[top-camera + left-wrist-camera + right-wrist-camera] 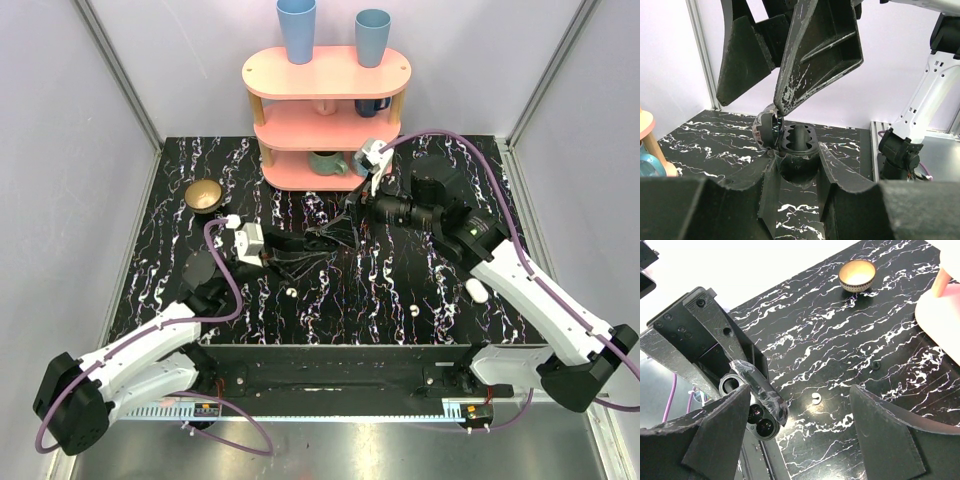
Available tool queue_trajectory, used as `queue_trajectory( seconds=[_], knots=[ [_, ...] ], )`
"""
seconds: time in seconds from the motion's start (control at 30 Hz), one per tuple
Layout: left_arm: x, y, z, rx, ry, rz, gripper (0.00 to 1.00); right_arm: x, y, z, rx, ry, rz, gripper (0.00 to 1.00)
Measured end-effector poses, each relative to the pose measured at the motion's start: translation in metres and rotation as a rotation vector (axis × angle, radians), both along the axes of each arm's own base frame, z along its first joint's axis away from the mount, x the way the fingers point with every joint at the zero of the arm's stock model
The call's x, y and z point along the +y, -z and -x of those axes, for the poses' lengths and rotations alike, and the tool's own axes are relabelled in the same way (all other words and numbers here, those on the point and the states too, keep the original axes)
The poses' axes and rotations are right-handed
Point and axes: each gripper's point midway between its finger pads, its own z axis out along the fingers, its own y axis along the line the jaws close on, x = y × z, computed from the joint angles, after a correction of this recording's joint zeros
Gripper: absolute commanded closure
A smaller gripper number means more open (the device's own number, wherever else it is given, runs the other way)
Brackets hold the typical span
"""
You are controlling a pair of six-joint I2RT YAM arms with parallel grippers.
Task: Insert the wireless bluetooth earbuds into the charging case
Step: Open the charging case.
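— Home or lab?
— Lab: a robot test cell. Plain lilac walls [60, 150] in aluminium posts [120, 75], with a left arm [140, 355] and a right arm [540, 300] bolted at the counter's [330, 300] near edge, trailing cables [225, 290].
— And the pink shelf [325, 75] with cups [296, 28]?
— Household things, but standing inside that enclosure, with cameras on both wrists.

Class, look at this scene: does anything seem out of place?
Yes: one earbud and the other earbud lie loose, far apart, on the table, outside the open charging case clamped in the left gripper.
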Motion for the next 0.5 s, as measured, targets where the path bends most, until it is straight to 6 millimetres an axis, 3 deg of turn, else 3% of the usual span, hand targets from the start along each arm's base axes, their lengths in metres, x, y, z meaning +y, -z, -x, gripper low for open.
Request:
queue_trajectory(
  seconds=[0.23, 0.5],
  knots=[
    [0.002, -0.002, -0.005, 0.009, -0.031, 0.012, 1.00, 0.005, -0.002, 0.004, 0.009, -0.042, -0.019, 0.13],
    [0.006, 0.002, -0.018, 0.042, -0.104, 0.021, 1.00, 0.010, -0.017, 0.002, -0.027, -0.048, -0.072, 0.12]
  ],
)
